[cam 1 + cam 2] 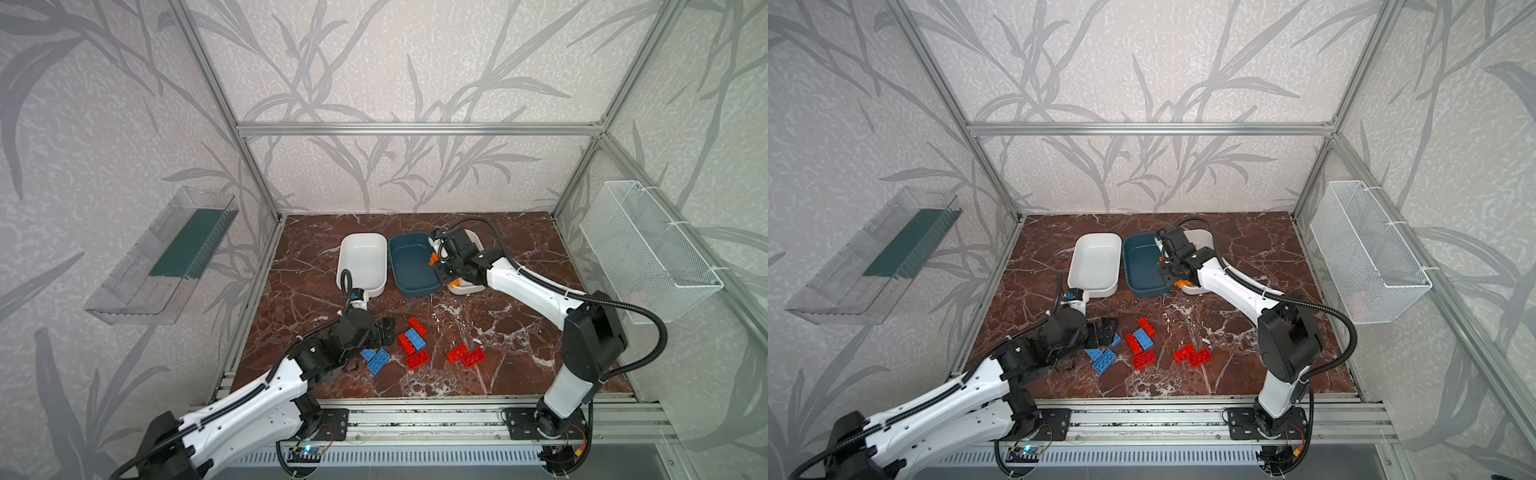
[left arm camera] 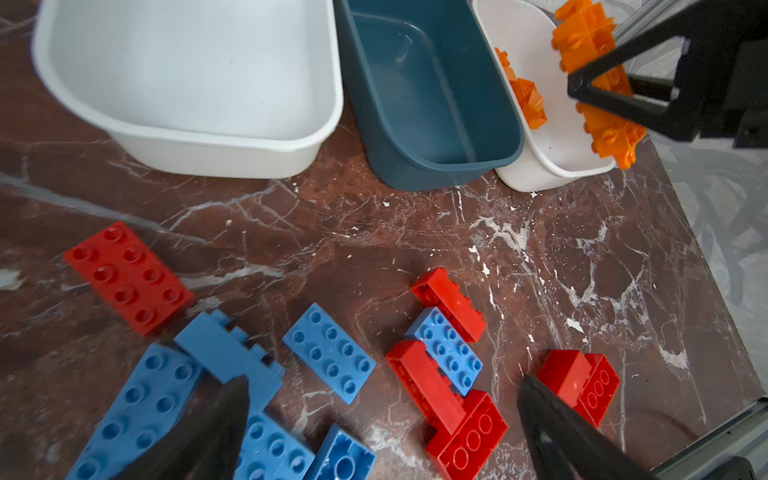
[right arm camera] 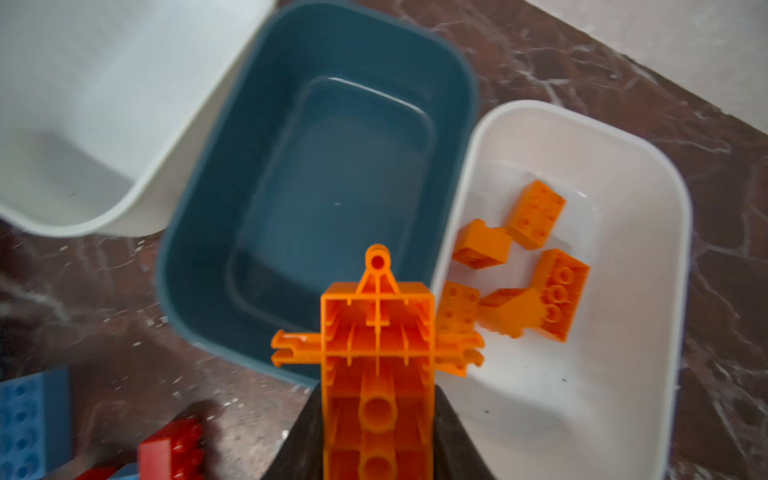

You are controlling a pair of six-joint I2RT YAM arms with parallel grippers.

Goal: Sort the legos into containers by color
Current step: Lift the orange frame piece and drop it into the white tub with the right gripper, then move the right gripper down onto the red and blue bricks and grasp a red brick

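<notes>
Beyond my left gripper (image 2: 382, 382), spread wide, sit an empty white tub (image 2: 216, 160), a teal tub (image 2: 432, 170) and a second white tub (image 2: 552, 174) holding orange bricks (image 2: 528, 99). My right gripper (image 3: 377, 390) clamps the long orange piece (image 3: 377, 332) above where those last two meet. Blue bricks (image 2: 328, 351) and red bricks (image 2: 424, 386) lie on the table below the left gripper (image 2: 208, 436).

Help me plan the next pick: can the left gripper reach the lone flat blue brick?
Probably yes. The left gripper hangs open near the flat blue brick, which lies apart from other bricks, nothing over it; the right gripper is away over a white tub, shut on an orange piece.
</notes>
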